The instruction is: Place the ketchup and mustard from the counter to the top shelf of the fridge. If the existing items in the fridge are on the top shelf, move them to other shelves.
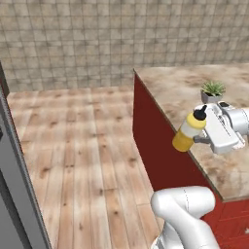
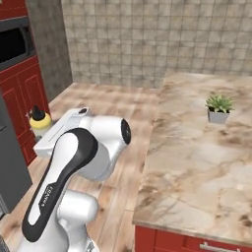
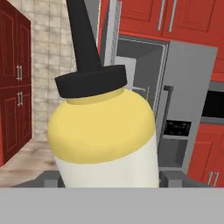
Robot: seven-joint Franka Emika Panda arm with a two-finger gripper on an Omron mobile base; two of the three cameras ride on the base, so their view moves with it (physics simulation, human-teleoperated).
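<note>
The gripper [image 1: 200, 137] grips the mustard [image 1: 188, 132], lifted off the counter [image 1: 194, 95] edge; shelving it in the fridge [image 3: 183, 100] remains, judging by this.

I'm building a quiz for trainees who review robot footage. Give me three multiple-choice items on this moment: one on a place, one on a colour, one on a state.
1. Where is the potted plant?
A. on the floor
B. on the counter
C. inside the fridge

2. What colour is the nozzle of the mustard?
A. dark
B. white
C. red

3. What is the state of the gripper?
A. open and empty
B. shut on a red bottle
C. shut on the mustard

Answers:
1 B, the potted plant stands on the counter.
2 A, the mustard has a dark pointed nozzle above its yellow body.
3 C, the gripper holds the bottle off the counter, over the floor.
</note>
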